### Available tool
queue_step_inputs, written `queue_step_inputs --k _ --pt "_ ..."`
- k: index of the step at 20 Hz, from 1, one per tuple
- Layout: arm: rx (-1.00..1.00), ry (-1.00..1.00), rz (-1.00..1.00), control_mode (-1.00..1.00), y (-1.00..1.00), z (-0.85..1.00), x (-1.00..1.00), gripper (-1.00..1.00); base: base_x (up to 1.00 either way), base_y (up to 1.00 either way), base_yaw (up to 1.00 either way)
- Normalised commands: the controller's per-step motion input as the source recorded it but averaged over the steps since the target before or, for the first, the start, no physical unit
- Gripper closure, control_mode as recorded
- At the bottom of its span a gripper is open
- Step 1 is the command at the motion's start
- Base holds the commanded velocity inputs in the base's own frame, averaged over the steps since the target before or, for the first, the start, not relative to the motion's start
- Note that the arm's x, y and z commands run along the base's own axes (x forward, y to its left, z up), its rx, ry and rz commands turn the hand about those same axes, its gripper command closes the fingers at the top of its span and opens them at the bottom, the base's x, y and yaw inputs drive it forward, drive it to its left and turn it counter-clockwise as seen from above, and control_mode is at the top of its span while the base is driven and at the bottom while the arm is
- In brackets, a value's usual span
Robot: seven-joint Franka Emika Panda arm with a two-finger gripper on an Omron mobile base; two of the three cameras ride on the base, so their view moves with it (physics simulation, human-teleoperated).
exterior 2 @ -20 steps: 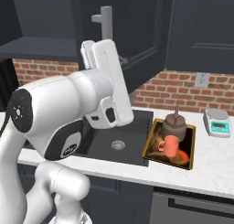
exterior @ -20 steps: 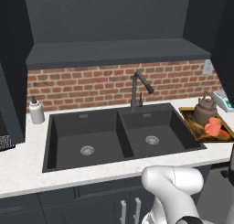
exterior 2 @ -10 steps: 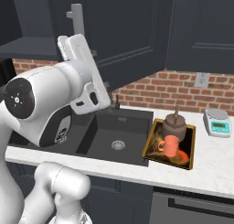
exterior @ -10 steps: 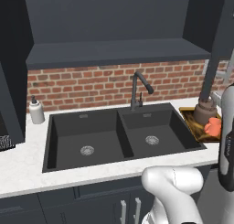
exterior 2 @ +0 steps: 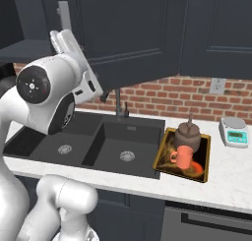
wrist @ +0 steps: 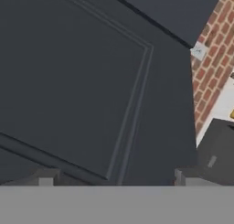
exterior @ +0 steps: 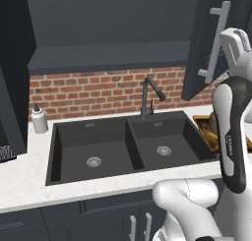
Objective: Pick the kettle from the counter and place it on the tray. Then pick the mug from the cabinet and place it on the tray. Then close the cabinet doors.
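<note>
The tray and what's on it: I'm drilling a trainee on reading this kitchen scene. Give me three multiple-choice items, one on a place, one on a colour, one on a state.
1. Where does the mug stand?
A. in the sink
B. on the tray
C. on the scale

2. What colour is the mug?
A. orange
B. white
C. blue

3. How is the cabinet door beside the arm?
A. shut
B. ajar
C. removed

Key: B, the mug stands on the tray before the kettle; A, it is bright orange; B, the cabinet door swings out from the cabinet.
</note>
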Motion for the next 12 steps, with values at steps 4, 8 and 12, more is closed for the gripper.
queue_step_inputs --k 4,8,12 --pt "0.00 0.00 0.15 -1.00 0.50 -0.14 0.96 -1.00 0.00 0.00 0.00" --pt "0.00 0.00 0.12 -1.00 0.37 -0.17 1.00 -1.00 0.00 0.00 0.00" --pt "0.00 0.00 0.07 -1.00 0.23 -0.15 1.00 -1.00 0.00 0.00 0.00"
